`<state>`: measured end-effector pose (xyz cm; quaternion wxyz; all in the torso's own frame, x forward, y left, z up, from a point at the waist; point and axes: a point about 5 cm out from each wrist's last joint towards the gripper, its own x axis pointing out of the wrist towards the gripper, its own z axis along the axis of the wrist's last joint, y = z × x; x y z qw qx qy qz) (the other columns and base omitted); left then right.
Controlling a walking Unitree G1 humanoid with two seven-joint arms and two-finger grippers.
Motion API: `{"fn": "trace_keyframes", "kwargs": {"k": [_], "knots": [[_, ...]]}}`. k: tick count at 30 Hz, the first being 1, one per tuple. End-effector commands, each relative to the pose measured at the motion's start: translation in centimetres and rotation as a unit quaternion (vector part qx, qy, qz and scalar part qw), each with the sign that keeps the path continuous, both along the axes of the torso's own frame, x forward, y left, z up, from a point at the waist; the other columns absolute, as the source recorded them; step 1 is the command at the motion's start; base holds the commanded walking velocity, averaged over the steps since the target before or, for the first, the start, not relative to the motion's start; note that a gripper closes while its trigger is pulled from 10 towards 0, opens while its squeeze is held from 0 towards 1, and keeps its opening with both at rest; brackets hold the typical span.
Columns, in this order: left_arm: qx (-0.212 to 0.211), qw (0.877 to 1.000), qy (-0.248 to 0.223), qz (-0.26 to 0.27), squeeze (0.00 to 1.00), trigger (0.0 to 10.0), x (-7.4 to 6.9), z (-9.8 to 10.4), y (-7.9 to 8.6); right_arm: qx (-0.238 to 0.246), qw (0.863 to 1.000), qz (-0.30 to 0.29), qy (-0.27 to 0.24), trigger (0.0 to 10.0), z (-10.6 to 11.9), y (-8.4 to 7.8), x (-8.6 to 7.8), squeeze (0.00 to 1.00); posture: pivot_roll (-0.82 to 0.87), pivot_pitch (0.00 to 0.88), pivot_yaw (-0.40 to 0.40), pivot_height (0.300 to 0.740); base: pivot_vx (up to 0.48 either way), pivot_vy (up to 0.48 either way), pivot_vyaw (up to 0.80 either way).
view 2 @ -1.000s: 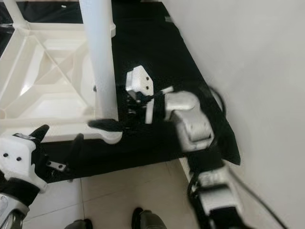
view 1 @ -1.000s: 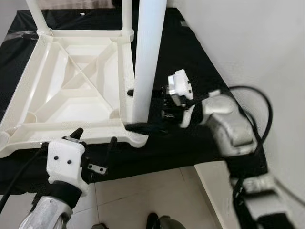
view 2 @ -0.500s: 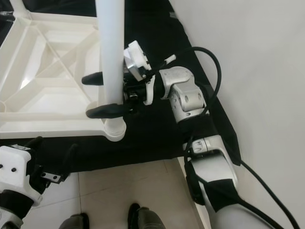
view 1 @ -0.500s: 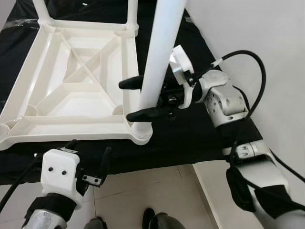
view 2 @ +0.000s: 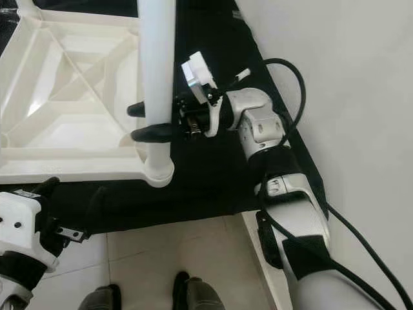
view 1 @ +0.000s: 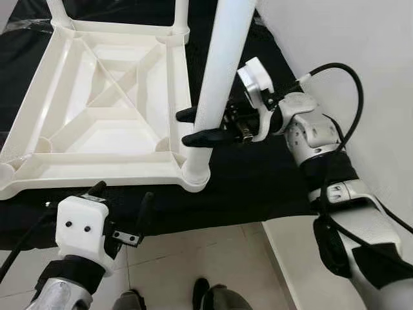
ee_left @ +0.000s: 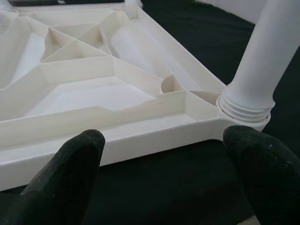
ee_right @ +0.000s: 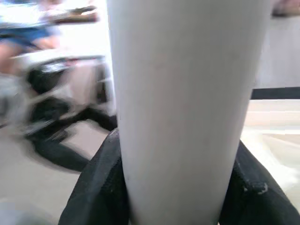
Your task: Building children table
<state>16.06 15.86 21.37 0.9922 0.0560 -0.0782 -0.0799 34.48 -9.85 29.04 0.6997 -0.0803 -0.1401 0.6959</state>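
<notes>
Tile floor [view 1: 193, 255] lies nearest, under my left gripper [view 1: 119, 210], its fingers spread and empty. Beyond, on black cloth [view 1: 258, 187], the upturned white tabletop [view 1: 97, 116] rests; my right gripper [view 1: 197, 127] clasps its upright corner leg [view 1: 219, 71]. White wall [view 1: 361, 45] flanks my right.

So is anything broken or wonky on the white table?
Nothing looks broken. The white plastic tabletop lies upside down on the black cloth, ribs up. The right gripper clamps the white round leg standing in the near corner socket. The left gripper hovers open near the table's front edge.
</notes>
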Motion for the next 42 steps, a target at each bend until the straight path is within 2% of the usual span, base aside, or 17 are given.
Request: {"fn": "trace_keyframes", "kwargs": {"k": [1, 3, 4, 5, 8, 10, 15, 16, 18, 19, 20, 28, 32, 33, 35, 36, 42], "knots": [[0.001, 1.0, 0.007, -0.004, 0.0, 10.0, 0.0, -0.1, -0.1, -0.011, 0.989, -0.137, 0.056, 0.0, -3.3, -0.4, 0.2, 0.0, 0.13, 0.246, -0.176, 0.74, 0.0, 0.0, 0.0], [0.003, 1.0, 0.003, -0.005, 0.0, 10.0, 0.3, 0.0, 0.1, -0.046, 0.901, -0.427, 0.055, 0.0, -7.9, 1.1, -1.5, 0.0, 0.13, 0.236, -0.162, 0.74, 0.0, 0.0, 0.0], [0.003, 1.0, 0.003, -0.005, 0.0, 10.0, 0.3, 0.0, 0.1, -0.046, 0.901, -0.427, 0.055, 0.0, -7.9, 1.1, -1.5, 0.0, 0.13, 0.236, -0.162, 0.74, 0.0, 0.0, 0.0], [0.004, 1.0, 0.002, -0.006, 0.0, 10.0, 0.4, 0.0, 0.1, -0.054, 0.857, -0.51, 0.037, 0.0, -8.5, 0.8, -2.0, 0.0, 0.13, 0.236, -0.162, 0.74, 0.0, 0.0, 0.0], [0.005, 1.0, -0.001, -0.009, 0.0, 10.0, 0.6, 0.1, 0.1, -0.044, 0.855, -0.513, 0.061, 0.0, -8.9, 1.9, -3.5, 0.0, 0.14, 0.231, -0.15, 0.74, 0.0, 0.0, 0.0], [0.005, 1.0, -0.007, -0.012, 0.0, 10.0, 1.1, 0.3, 0.1, -0.015, 0.895, -0.438, 0.086, 0.0, -8.5, 5.1, -5.0, 0.0, 0.12, 0.209, -0.137, 0.74, 0.0, 0.0, 0.0], [0.008, 1.0, -0.012, -0.015, 0.0, 10.0, 1.5, 0.3, 0.1, 0.022, 0.908, -0.408, 0.087, 0.0, -6.7, 6.8, -3.3, 0.0, 0.13, 0.185, -0.14, 0.74, 0.0, 0.0, 0.0], [0.011, 1.0, -0.014, -0.016, 0.0, 10.0, 1.7, 0.4, 0.2, 0.046, 0.903, -0.414, 0.107, 10.0, -5.5, 7.1, -3.0, 0.0, 0.13, 0.184, -0.141, 0.74, 0.0, 0.0, 0.0], [0.012, 1.0, -0.015, -0.016, 0.0, 10.0, 1.7, 0.4, 0.2, 0.051, 0.898, -0.423, 0.113, 10.0, -5.3, 7.2, -3.2, 0.0, 0.13, 0.184, -0.141, 0.74, 0.0, 0.0, 0.0], [0.013, 1.0, -0.016, -0.014, 0.0, 10.0, 1.8, 0.5, 0.3, 0.082, 0.913, -0.383, 0.113, 10.0, -4.2, 7.4, -3.4, 0.3, 0.14, 0.182, -0.14, 0.74, 0.0, 0.0, 0.0], [0.013, 1.0, -0.016, -0.013, 0.0, 10.0, 1.8, 0.5, 0.3, 0.094, 0.921, -0.361, 0.116, 10.0, -3.7, 7.4, -3.4, 1.0, 0.14, 0.182, -0.14, 0.74, 0.0, 0.0, 0.0], [0.011, 1.0, -0.01, -0.013, 0.0, 10.0, 1.5, 0.3, 0.1, 0.057, 0.991, -0.121, 0.01, 10.0, -0.9, 4.9, -3.2, 1.0, 0.15, 0.196, -0.157, 0.74, 0.0, 0.0, 0.0], [0.01, 1.0, -0.008, -0.012, 0.0, 10.0, 1.3, 0.2, 0.1, 0.022, 0.998, -0.062, -0.016, 10.0, -0.5, 4.1, -3.1, 1.0, 0.16, 0.205, -0.161, 0.74, 0.0, 0.0, 0.0], [0.01, 1.0, -0.007, -0.012, 0.0, 10.0, 1.2, 0.2, 0.1, 0.012, 0.999, -0.039, -0.021, 10.0, -0.3, 3.8, -3.1, 0.31, 0.16, 0.21, -0.163, 0.74, 0.0, 0.0, 0.0], [0.01, 1.0, -0.005, -0.013, 0.0, 10.0, 1.1, 0.2, 0.0, -0.001, 1.0, -0.019, -0.023, 10.0, -0.2, 3.5, -3.1, 0.31, 0.16, 0.212, -0.166, 0.74, 0.0, 0.0, 0.0], [0.012, 1.0, -0.002, -0.013, 0.0, 10.0, 0.9, 0.2, -0.1, -0.017, 0.999, 0.011, -0.029, 10.0, 0.2, 3.1, -3.1, 0.0, 0.17, 0.223, -0.172, 0.74, 0.0, 0.0, 0.0], [0.015, 1.0, 0.008, -0.006, 0.0, 10.0, 0.2, 0.0, 0.1, -0.034, 0.996, 0.074, -0.039, 10.0, 2.6, 2.3, -1.7, 0.0, 0.19, 0.255, -0.181, 0.74, 0.0, 0.0, 0.0]]}}
